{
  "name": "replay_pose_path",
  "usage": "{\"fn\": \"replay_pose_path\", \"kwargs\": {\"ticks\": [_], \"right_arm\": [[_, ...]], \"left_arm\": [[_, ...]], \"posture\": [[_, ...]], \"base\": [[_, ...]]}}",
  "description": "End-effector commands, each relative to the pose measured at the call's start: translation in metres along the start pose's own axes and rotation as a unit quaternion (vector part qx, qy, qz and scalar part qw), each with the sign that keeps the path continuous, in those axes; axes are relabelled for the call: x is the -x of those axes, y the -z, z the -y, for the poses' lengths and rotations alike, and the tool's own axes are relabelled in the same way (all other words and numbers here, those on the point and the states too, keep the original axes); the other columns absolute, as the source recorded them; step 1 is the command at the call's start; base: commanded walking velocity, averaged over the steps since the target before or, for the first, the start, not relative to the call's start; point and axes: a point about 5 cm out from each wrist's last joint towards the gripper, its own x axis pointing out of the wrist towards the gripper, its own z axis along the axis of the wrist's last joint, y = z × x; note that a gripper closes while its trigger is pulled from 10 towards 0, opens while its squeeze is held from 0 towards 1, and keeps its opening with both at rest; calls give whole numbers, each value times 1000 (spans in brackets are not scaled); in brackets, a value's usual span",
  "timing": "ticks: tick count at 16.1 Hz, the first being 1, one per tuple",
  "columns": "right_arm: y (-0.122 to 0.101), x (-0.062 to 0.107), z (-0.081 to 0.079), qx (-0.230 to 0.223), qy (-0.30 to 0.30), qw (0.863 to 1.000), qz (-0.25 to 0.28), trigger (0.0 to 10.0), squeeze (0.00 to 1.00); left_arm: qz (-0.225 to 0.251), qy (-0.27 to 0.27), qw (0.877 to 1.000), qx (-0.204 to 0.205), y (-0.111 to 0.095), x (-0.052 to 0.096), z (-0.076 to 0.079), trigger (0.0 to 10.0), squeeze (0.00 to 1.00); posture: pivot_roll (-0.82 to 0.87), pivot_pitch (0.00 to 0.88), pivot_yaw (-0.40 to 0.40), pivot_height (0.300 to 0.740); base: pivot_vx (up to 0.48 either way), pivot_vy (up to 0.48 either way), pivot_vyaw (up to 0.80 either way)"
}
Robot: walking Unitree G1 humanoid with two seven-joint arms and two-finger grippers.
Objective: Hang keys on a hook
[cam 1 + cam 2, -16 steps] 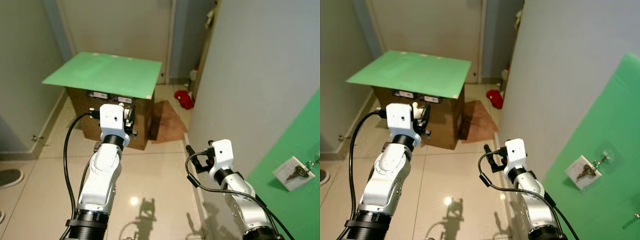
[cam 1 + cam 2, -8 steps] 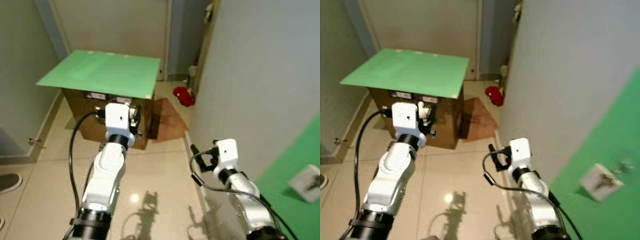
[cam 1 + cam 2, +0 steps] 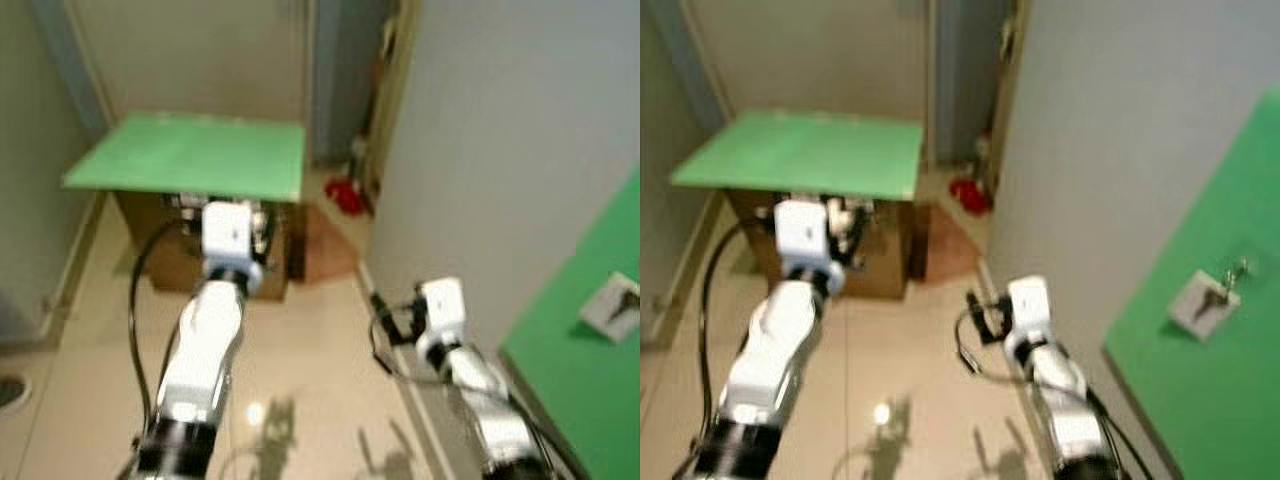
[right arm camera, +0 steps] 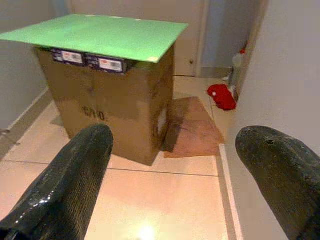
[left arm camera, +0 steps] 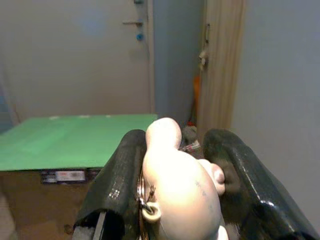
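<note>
My left gripper (image 5: pixel 175 145) is shut on a pale, rounded keychain figure (image 5: pixel 177 190) with a small metal ring at its side; one black finger (image 5: pixel 117 185) presses each flank. In the head views the left gripper (image 3: pixel 258 228) is raised in front of the cardboard box. My right gripper (image 4: pixel 175 150) stands open with nothing between its fingers, low beside the grey wall (image 3: pixel 470 150). On the right, a green panel (image 3: pixel 590 370) carries a small white tag and a dark key hanging from a hook, blurred.
A cardboard box (image 4: pixel 115 100) topped with a green board (image 3: pixel 190 155) stands ahead on the tiled floor (image 4: pixel 165 200). A red object (image 4: pixel 220 95) and brown paper lie beside it. A closed door (image 5: pixel 75 55) is at the back.
The head views have shifted and blurred, so the camera has moved. Both arms keep the same pose, and the left gripper still holds the keychain.
</note>
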Motion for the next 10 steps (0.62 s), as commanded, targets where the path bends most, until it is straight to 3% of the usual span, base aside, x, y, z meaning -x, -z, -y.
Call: {"fn": "replay_pose_path", "kwargs": {"ticks": [1,10], "right_arm": [[-5,0,5,7,6,1000,6,10000,0],[-5,-1,5,8,7,1000,7,10000,0]], "left_arm": [[3,8,1000,2,-2,-2,5,0,0],[0,9,1000,15,-1,-3,4,0,0]], "posture": [[-11,0,-6,740],[-12,0,-6,740]], "base": [[0,326,0],[0,468,0]]}}
